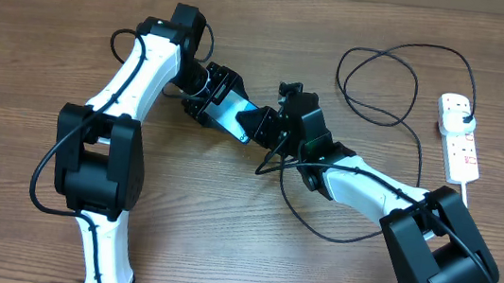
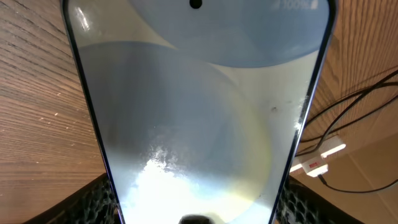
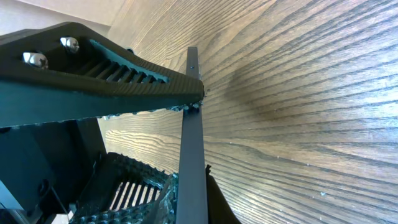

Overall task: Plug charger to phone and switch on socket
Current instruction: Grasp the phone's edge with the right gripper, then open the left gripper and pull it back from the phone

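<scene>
The phone (image 1: 234,116), its screen lit, is held above the table by my right gripper. It fills the left wrist view (image 2: 199,112), my left gripper (image 2: 198,205) open around it with a black finger at each lower corner. My right gripper (image 1: 277,130) is at the phone's right end. In the right wrist view the phone's grey edge (image 3: 193,155) runs down between the fingers of my shut right gripper (image 3: 189,193). The charger cable (image 1: 339,70) loops from there to a black plug (image 1: 464,113) in the socket (image 1: 459,137). Its connector tip is hidden.
The white socket strip (image 2: 314,163) lies at the table's right side, its white cord trailing toward the front edge. Loose black cable loops lie on the wood between my right arm and the strip. A left finger (image 3: 112,87) crosses the top of the right wrist view.
</scene>
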### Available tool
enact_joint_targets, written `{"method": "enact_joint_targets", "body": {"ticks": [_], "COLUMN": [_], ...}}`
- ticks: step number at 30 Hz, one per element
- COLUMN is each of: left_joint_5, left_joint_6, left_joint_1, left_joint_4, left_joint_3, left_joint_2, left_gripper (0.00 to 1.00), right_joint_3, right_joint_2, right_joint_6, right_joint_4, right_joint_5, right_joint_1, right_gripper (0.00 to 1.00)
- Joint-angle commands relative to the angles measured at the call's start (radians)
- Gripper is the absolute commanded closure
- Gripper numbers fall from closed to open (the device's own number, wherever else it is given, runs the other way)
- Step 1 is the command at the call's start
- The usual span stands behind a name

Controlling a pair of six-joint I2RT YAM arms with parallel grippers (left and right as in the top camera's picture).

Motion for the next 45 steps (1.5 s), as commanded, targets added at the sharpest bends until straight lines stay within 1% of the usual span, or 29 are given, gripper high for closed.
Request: {"method": "enact_joint_targets", "body": {"ticks": [1, 4, 7, 10, 12, 15, 20, 23, 26, 29, 34, 35, 39, 44, 45], "left_joint_5": [0.027, 0.027, 0.026, 0.008, -0.021, -0.028, 0.016, 0.107, 0.236, 0.386, 0.619, 0.647, 0.709, 0.715, 0.715], "left_joint_6": [-0.018, -0.018, -0.017, -0.014, -0.003, 0.083, 0.101, 0.164, 0.246, 0.299, 0.312, 0.311, 0.257, 0.218, 0.217], "left_joint_1": [-0.009, -0.008, -0.008, -0.008, -0.008, -0.001, 0.03, 0.059, 0.087, 0.112, 0.129, 0.129, 0.122, 0.121, 0.121], "left_joint_4": [-0.005, -0.005, -0.005, -0.009, -0.008, -0.005, -0.003, 0.034, 0.106, 0.195, 0.355, 0.382, 0.468, 0.494, 0.499], "left_joint_3": [0.018, 0.018, 0.018, 0.018, 0.018, 0.018, 0.018, 0.018, 0.018, 0.018, 0.018, 0.018, 0.018, 0.018, 0.018], "left_joint_2": [-0.003, -0.003, -0.003, -0.003, -0.003, -0.003, -0.003, -0.003, -0.003, -0.003, -0.003, -0.003, -0.003, -0.003, -0.003], "left_gripper": [0.18, 0.08, 0.06, 0.0, 0.01, 0.0, 0.01, 0.0, 0.0, 0.0, 0.0, 0.0, 0.0, 0.0, 0.0], "right_joint_3": [0.018, 0.018, 0.018, 0.018, 0.018, 0.018, 0.018, 0.018, 0.018, 0.019, 0.026, 0.03, 0.056, 0.099, 0.109], "right_joint_2": [-0.006, -0.006, -0.006, -0.006, -0.006, -0.007, -0.008, -0.01, -0.01, -0.013, -0.05, -0.061, -0.124, -0.212, -0.227], "right_joint_6": [0.033, 0.045, 0.049, 0.064, 0.064, 0.064, 0.067, 0.067, 0.067, 0.066, 0.066, 0.066, 0.066, 0.071, 0.093], "right_joint_4": [0.057, 0.057, 0.057, 0.057, 0.057, 0.056, 0.05, 0.044, 0.045, 0.047, 0.048, 0.048, 0.04, -0.02, -0.037], "right_joint_5": [-0.033, -0.041, -0.052, -0.084, -0.137, -0.187, -0.222, -0.224, -0.237, -0.237, -0.244, -0.244, -0.203, -0.03, 0.011], "right_joint_1": [-0.005, -0.016, -0.036, -0.071, -0.117, -0.158, -0.194, -0.198, -0.198, -0.207, -0.259, -0.269, -0.298, -0.301, -0.301], "right_gripper": [0.96, 0.96, 0.96, 0.96, 0.96, 0.96, 0.96, 0.96, 0.96, 0.96, 0.96, 0.96, 0.96, 0.96, 0.96]}}
